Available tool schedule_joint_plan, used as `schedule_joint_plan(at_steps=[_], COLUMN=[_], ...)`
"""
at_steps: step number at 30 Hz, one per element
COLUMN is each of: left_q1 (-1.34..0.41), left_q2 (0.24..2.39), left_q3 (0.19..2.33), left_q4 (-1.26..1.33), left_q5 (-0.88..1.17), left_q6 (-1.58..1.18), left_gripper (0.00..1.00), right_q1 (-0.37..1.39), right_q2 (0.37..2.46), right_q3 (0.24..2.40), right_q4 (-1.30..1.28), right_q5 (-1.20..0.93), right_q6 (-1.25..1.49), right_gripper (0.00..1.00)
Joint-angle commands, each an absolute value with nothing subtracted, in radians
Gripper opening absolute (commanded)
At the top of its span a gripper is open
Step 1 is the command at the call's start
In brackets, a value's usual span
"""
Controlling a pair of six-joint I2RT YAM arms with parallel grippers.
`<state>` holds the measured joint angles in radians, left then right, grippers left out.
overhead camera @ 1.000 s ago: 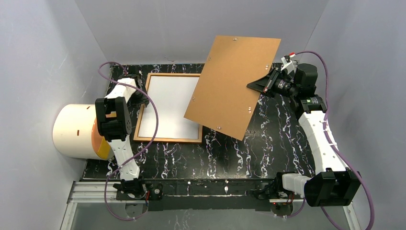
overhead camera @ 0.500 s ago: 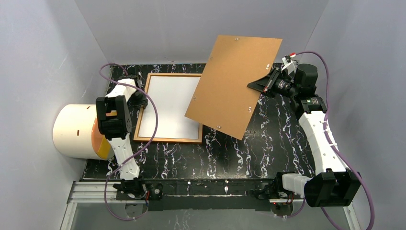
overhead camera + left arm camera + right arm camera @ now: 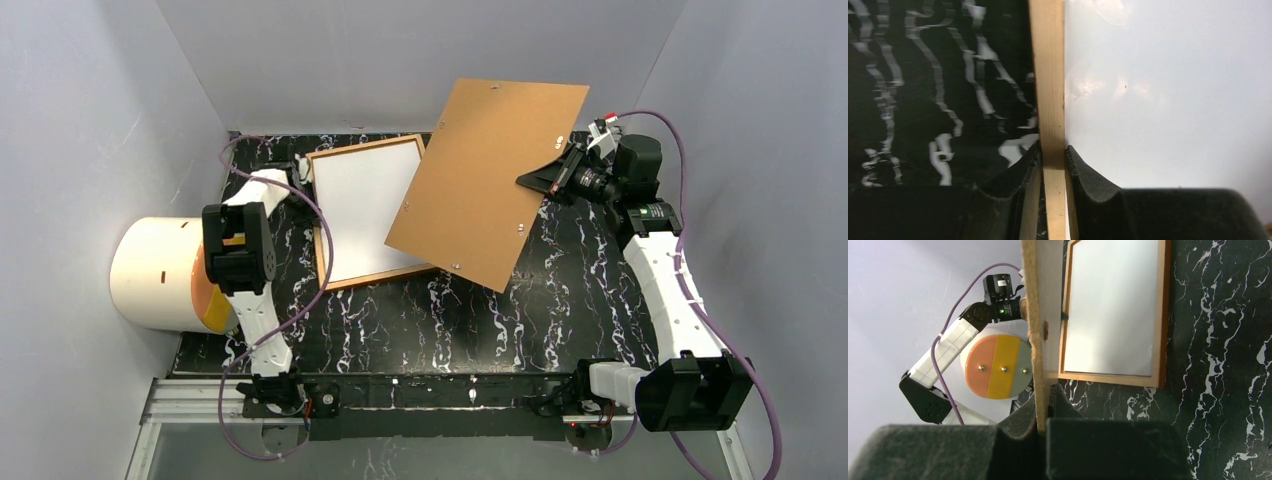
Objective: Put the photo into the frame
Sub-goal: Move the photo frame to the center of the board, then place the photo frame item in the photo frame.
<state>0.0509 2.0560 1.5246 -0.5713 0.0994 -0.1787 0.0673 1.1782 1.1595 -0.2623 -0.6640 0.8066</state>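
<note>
Black marbled table, frame now skewed in left gripper, board unmoved

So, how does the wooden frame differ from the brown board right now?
The frame lies on the table, gripped by the left hand; the backing board hangs tilted in the air, pinched by the right hand. The frame shows white inside its rim; the board is plain brown. Both are rectangular.

I find no words, labels, brands or numbers that I can read on anything in my 3 camera views.
</note>
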Motion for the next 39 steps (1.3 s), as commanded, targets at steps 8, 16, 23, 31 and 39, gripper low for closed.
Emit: schedule_joint_plan(at_steps=[8, 16, 23, 31, 39], left_q1=[-0.164, -0.176, -0.176, -0.123, -0.049], left_q2=[1.979, 1.872, 1.882, 1.818, 1.788], left_q3=[1.427, 1.339, 1.376, 1.406, 1.379], left_q4=[-0.558, -0.513, -0.551, -0.557, -0.455], left_q5=[0.231, 0.307, 0.398, 0.366, 0.419], left_q6=[-0.066, -0.023, -0.067, -0.202, -0.357], left_gripper=[0.07, 0.13, 0.4, 0.57, 0.58], right_q1=[0.065, 0.065, 0.066, 0.114, 0.219], right_q2=[1.193, 1.221, 1.265, 1.274, 1.381], right_q3=[1.112, 1.066, 1.069, 0.974, 0.939], right_q4=[-0.149, -0.159, -0.227, -0.124, 0.029], right_q5=[-0.764, -0.826, -0.882, -0.847, -0.734], right_q6=[0.842, 0.817, 0.785, 0.866, 0.938], right_gripper=[0.01, 0.01, 0.01, 0.01, 0.01])
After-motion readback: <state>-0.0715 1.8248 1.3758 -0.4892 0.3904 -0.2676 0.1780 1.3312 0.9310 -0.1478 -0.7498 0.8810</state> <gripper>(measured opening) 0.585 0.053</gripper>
